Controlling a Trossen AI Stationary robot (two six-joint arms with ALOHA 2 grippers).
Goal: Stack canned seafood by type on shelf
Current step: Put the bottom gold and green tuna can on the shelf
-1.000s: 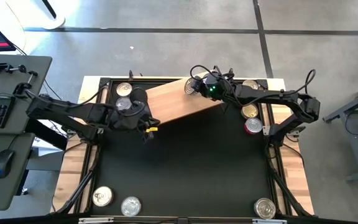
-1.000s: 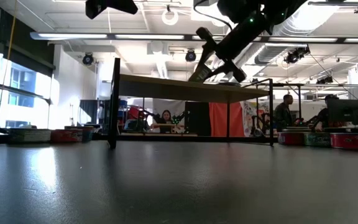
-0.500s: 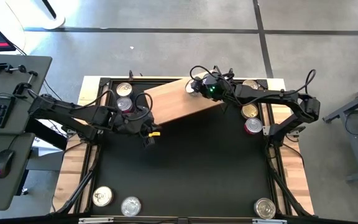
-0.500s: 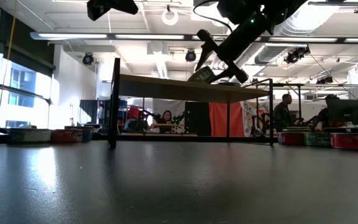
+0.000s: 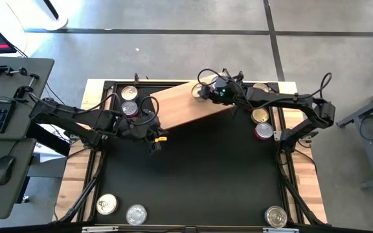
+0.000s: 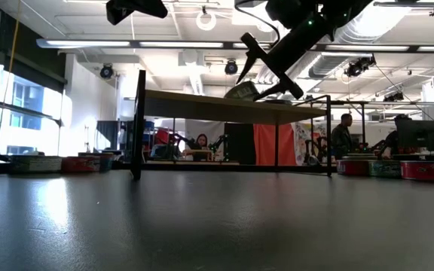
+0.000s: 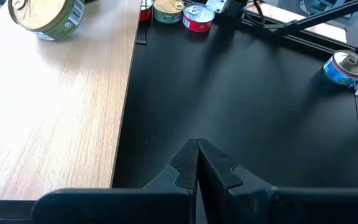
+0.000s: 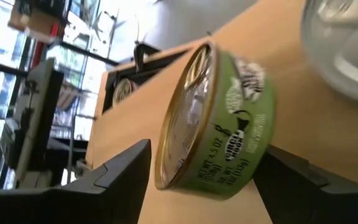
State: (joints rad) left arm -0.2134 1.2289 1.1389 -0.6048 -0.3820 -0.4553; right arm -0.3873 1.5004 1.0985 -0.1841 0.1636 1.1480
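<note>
Shelf (image 5: 188,103): far centre of table, one green-labelled tin (image 8: 213,118) on its far right end. Right gripper (image 5: 203,90): over that tin, jaws released, fingers either side, the tin tilted, still leaning on one. Left gripper (image 7: 197,163): clenched, empty, beside shelf's left end. Other tins (image 5: 129,101): far left and right edges, near corners.

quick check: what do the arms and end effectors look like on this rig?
Both arms are dark, jointed, with loose black cables looped along them. The left end effector has a yellow marking at its tip; its fingers are black and angular. The right end effector has a green light just behind it.
</note>
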